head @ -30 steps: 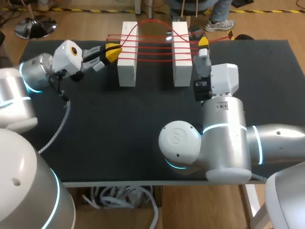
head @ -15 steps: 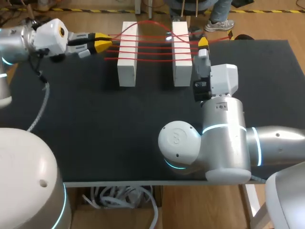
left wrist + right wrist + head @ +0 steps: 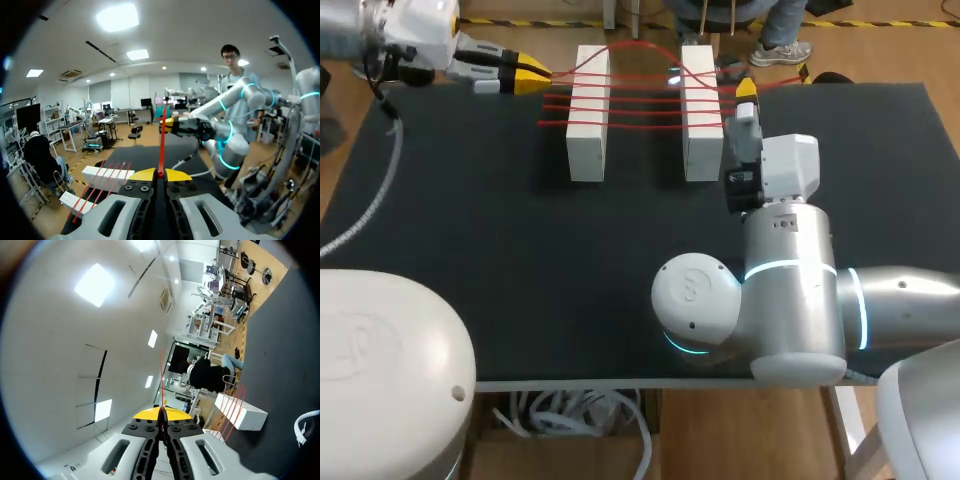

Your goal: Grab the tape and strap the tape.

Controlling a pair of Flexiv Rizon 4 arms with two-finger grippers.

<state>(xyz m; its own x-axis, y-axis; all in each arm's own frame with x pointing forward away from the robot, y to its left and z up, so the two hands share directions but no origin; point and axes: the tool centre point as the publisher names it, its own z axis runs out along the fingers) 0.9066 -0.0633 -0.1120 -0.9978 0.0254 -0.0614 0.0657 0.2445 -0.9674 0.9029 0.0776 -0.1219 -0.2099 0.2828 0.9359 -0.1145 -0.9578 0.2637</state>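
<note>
- Motion first: within 1 second the left tool (image 3: 530, 72) has edged slightly up and away from the left white block (image 3: 587, 130), drawing the red tape (image 3: 640, 98) along.
- That probably readies another pass; strands already span both blocks.
- The right tool (image 3: 747, 88) has kept its place beside the right block (image 3: 700, 125).
- Only the wrist views settle the grips: each tool's yellow tips are pinched together on the thin tape.
- From the left wrist, the strand runs in a slack arc ahead toward the right tool; the head view alone shows the whole layout.
</note>
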